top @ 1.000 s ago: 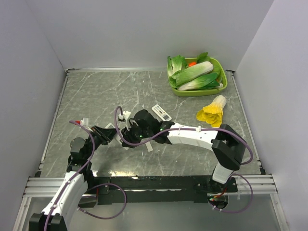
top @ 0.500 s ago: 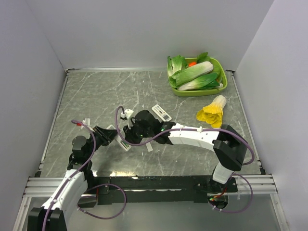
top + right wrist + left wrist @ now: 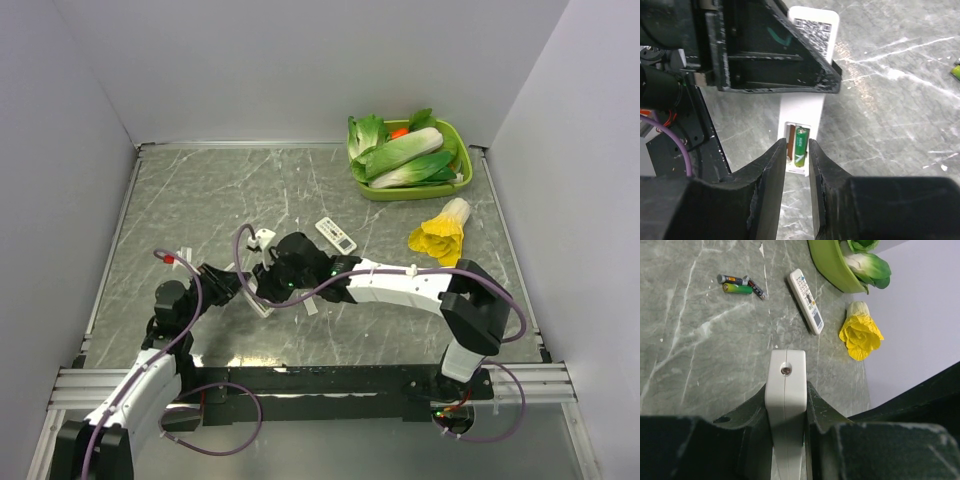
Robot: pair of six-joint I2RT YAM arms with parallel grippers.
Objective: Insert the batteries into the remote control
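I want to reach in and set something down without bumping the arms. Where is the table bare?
Bare: the table far-left, from the left wall toward the middle, and the strip along the back wall up to the green bowl. Crowded: front middle, where left gripper and right gripper meet on the remote control; loose batteries lie beside the wider remote.

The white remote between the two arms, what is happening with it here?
The left gripper is shut on the remote control and holds it with its open battery compartment turned toward the right gripper. The right gripper hangs over that compartment, jaws slightly apart. One green battery lies in one slot; the slot beside it holds a brown one. Other batteries lie loose on the table.
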